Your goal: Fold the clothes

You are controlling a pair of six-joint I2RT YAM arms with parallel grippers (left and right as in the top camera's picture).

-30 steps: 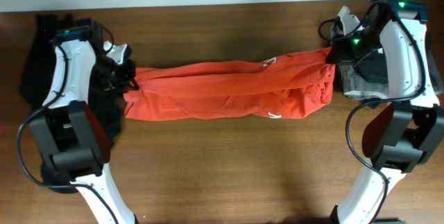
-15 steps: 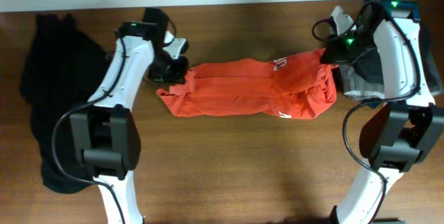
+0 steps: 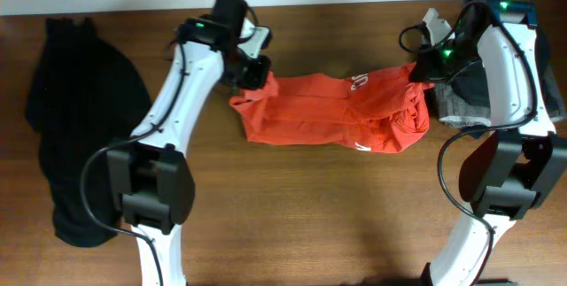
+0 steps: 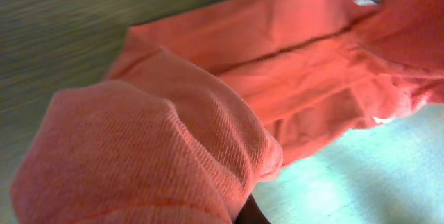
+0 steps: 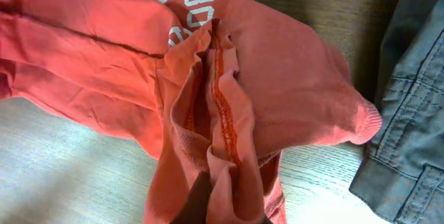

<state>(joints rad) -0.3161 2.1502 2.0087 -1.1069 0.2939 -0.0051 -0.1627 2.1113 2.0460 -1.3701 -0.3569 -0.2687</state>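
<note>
The orange-red T-shirt (image 3: pixel 337 113) is lying bunched in a short band on the table (image 3: pixel 310 215), toward 12 o'clock from its middle. The left hand (image 3: pixel 255 72) is pinching the band's 9 o'clock end, its fingers pressed together on a fold of cloth. The right hand (image 3: pixel 425 65) is pinching the 3 o'clock end, with gathered fabric between its fingers. A black garment (image 3: pixel 75 127) is lying at the table's 9 o'clock edge. A grey garment (image 3: pixel 456 100) is sitting just beside the shirt at 3 o'clock.

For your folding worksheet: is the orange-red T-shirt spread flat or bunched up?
Bunched: the T-shirt forms a creased band between left gripper and right gripper.
</note>
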